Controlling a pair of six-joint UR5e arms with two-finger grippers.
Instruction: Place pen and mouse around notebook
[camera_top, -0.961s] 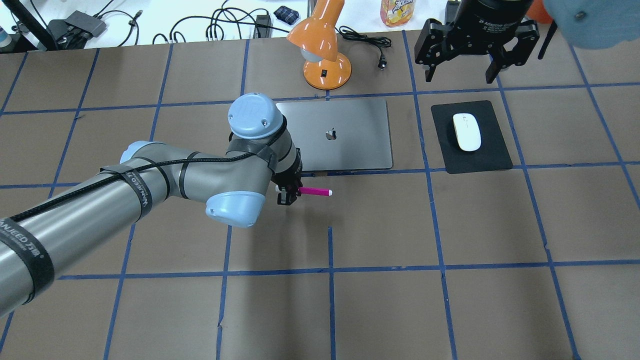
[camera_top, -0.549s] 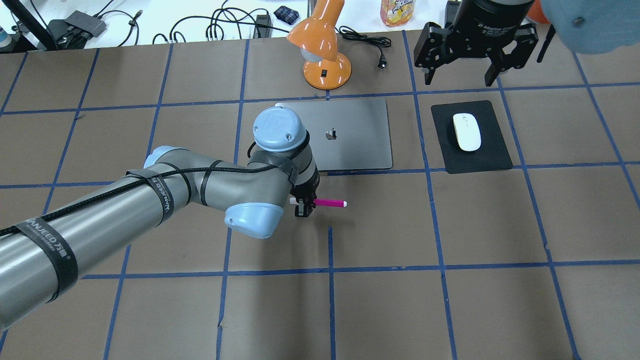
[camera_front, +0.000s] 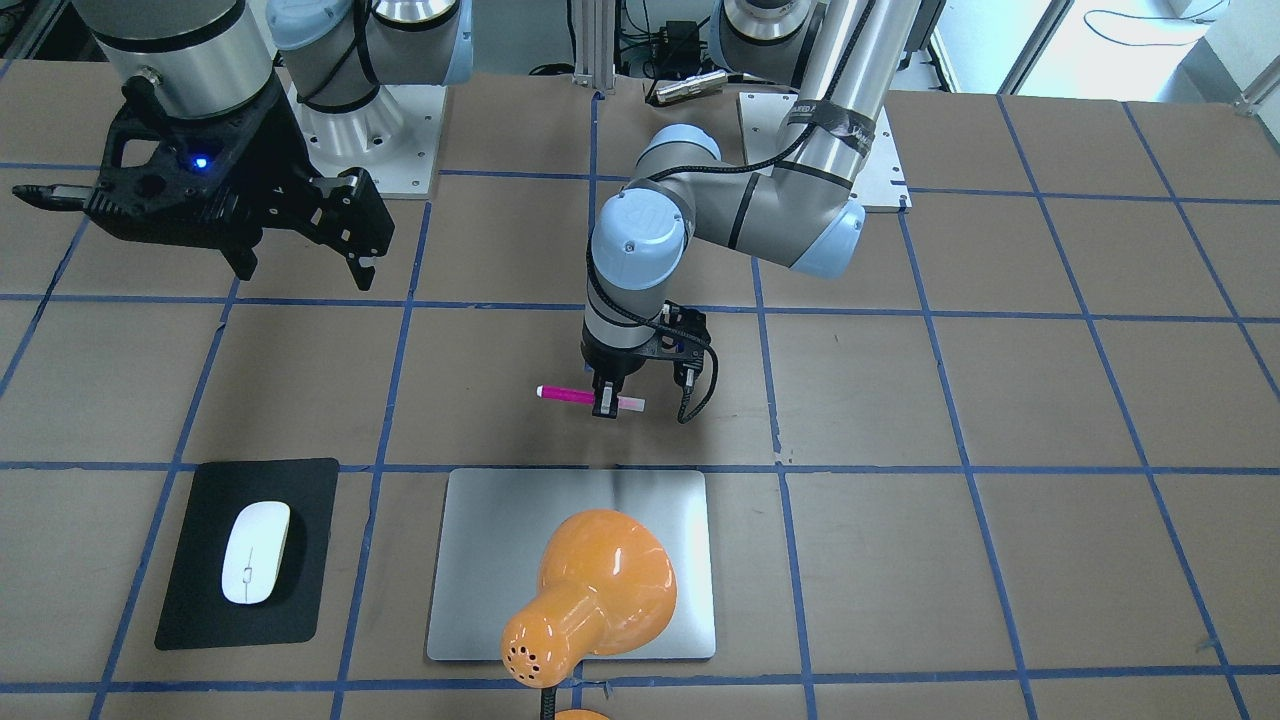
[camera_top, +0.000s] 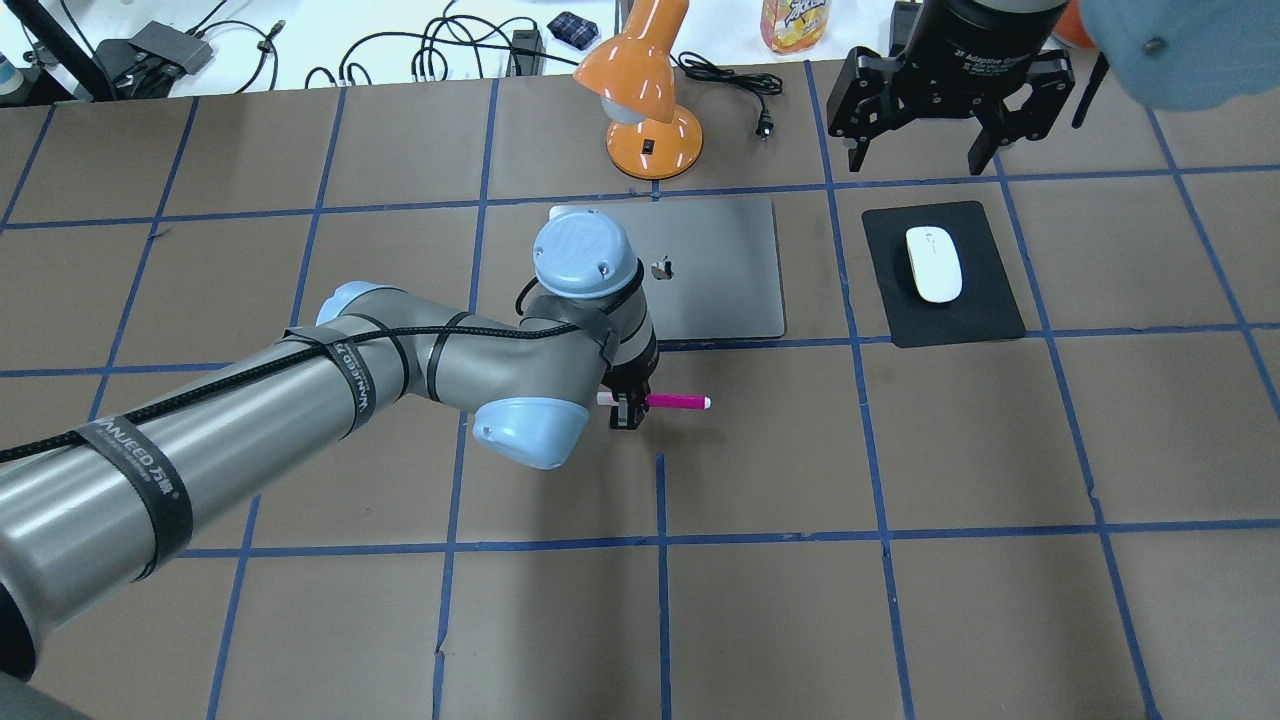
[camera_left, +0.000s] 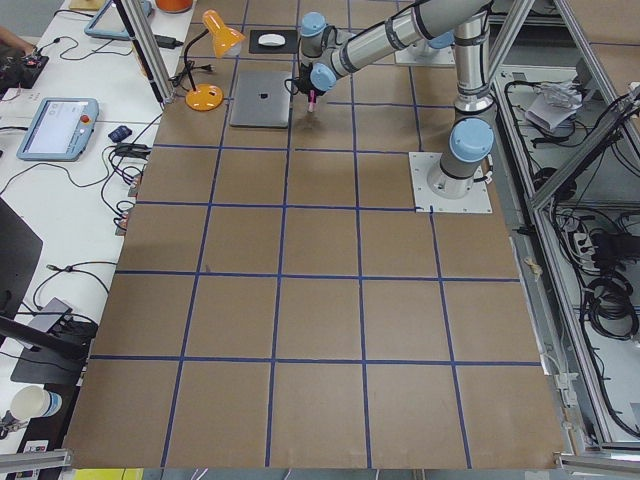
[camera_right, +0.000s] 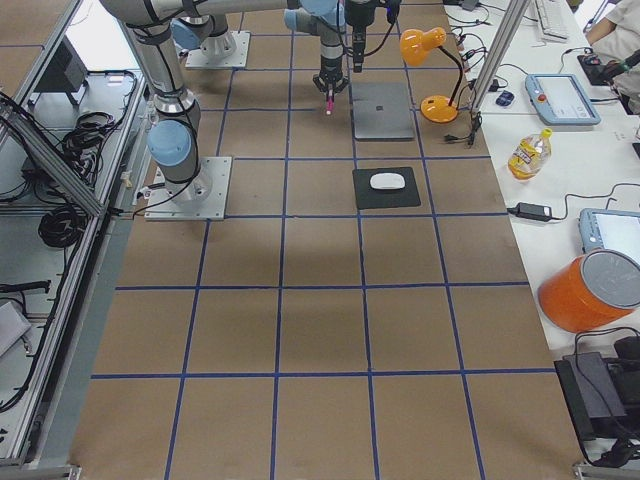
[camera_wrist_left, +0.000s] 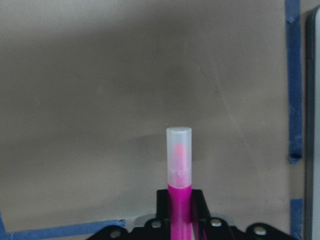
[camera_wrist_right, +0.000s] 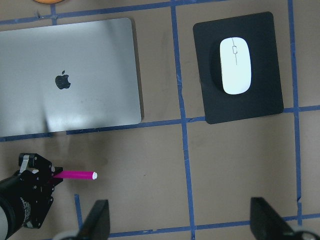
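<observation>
My left gripper (camera_top: 628, 408) is shut on the pink pen (camera_top: 676, 402) and holds it level, low over the table. It sits just in front of the near edge of the silver notebook (camera_top: 715, 285). In the left wrist view the pen (camera_wrist_left: 179, 165) sticks out past the jaws, pale cap first. The white mouse (camera_top: 933, 263) lies on a black mat (camera_top: 990, 305) to the right of the notebook. My right gripper (camera_top: 920, 155) hangs open above the table behind the mat, holding nothing. The right wrist view shows the notebook (camera_wrist_right: 75, 75), the mouse (camera_wrist_right: 235, 65) and the pen (camera_wrist_right: 77, 175).
An orange desk lamp (camera_top: 650, 120) stands just behind the notebook, and in the front-facing view its shade (camera_front: 590, 590) covers part of the lid. Cables, a bottle and devices lie on the white bench behind the table. Blue tape lines grid the brown surface.
My left arm has carried the pen to the right along the notebook's near edge. The right gripper has hardly moved, and the mouse stays on its mat.
</observation>
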